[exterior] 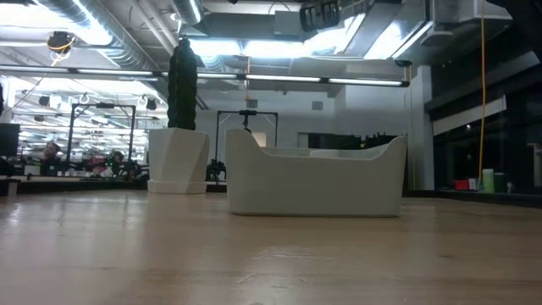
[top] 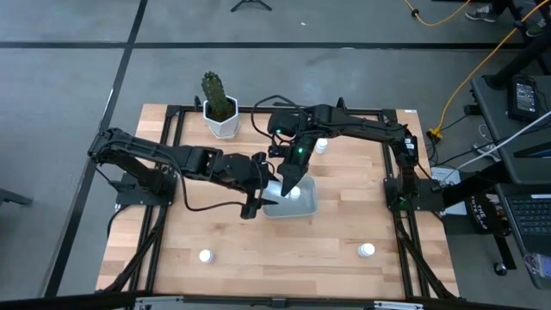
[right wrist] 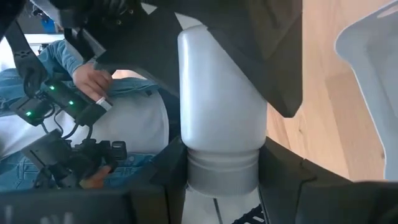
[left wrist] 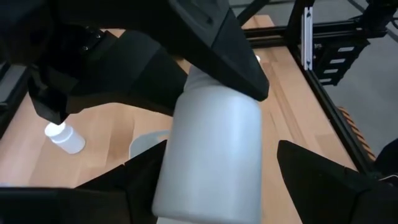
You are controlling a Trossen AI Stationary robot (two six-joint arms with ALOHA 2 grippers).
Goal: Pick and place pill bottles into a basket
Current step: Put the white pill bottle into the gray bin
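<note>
A white pill bottle (left wrist: 211, 155) hangs in the air between my two grippers, over the left edge of the pale basket (top: 297, 207). My right gripper (right wrist: 221, 180) is shut on it. My left gripper (left wrist: 217, 193) is open, with one finger on each side of the bottle's body and a gap showing at one side. Another bottle (top: 295, 194) lies in the basket. Loose bottles (top: 320, 145) rest on the table at the near left (top: 205, 255), the near right (top: 368, 250) and behind the basket. The low view shows the basket (exterior: 313, 182) but neither gripper. My right gripper pinches the bottle's cap end (right wrist: 221, 171) between its two fingers (right wrist: 283, 177), one on each side of the cap. The bottle's body points straight away from the gripper, in line with the fingers. It is lifted clear of the table and the basket.
A white hexagonal cactus pot (top: 221, 119) stands at the far left of the table. Black frame rails (top: 400, 185) run along the table's sides. A seated person's hand (right wrist: 93, 81) shows beyond the table. There is bare wood in front of the basket.
</note>
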